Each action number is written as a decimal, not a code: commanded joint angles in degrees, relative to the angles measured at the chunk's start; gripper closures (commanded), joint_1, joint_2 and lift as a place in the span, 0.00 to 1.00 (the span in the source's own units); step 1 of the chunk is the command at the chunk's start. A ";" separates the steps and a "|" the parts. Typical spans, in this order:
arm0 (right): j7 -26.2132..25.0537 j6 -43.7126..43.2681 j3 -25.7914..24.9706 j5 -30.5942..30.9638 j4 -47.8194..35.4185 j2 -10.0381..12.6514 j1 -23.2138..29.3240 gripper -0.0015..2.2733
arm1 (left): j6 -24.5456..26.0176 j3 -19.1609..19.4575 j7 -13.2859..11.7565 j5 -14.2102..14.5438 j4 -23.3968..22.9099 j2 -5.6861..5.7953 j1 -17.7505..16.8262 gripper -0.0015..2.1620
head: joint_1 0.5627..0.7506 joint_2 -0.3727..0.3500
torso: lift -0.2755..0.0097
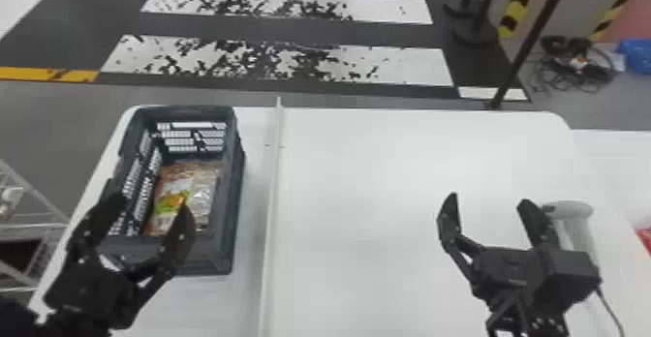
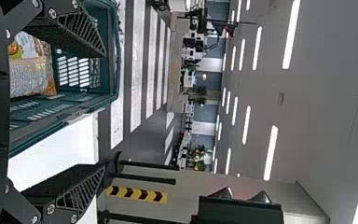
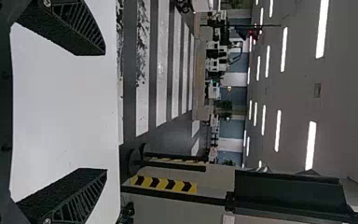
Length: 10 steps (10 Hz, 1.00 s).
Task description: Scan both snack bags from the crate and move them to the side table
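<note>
While the left tool hangs spread over the near part of the dark slatted crate, the snack packaging lies inside on the crate's floor. It looks glossy and crinkled, reddish-orange along the edges, with a green and yellow patch at left and a silvery, pale panel at right; whether this is one bag or two, I cannot tell. The crate sits at the left of the white bench. At right, the right tool is spread and empty, near the pale handheld scanner.
</note>
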 commanded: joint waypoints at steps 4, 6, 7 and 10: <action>-2.51 -6.85 5.53 2.33 5.08 0.72 1.67 0.02 | 0.03 -1.11 0.11 -0.99 0.61 -0.22 -0.18 0.08 | 0.70 0.61 | 0.70; -2.60 -7.73 5.80 2.33 5.61 0.72 1.94 0.02 | 1.79 -0.14 -0.86 -0.99 -2.29 -0.13 0.25 0.08 | 0.70 0.63 | 0.70; -2.60 -8.26 5.80 2.33 5.61 0.63 2.11 0.02 | 5.13 1.79 -1.56 -0.99 -4.57 -0.13 0.25 0.07 | 0.70 0.64 | 0.70; -2.60 -8.26 6.24 2.33 6.05 0.19 2.11 0.03 | 25.52 10.67 -5.87 -0.99 -10.99 0.48 -3.88 0.08 | 0.70 0.69 | 0.70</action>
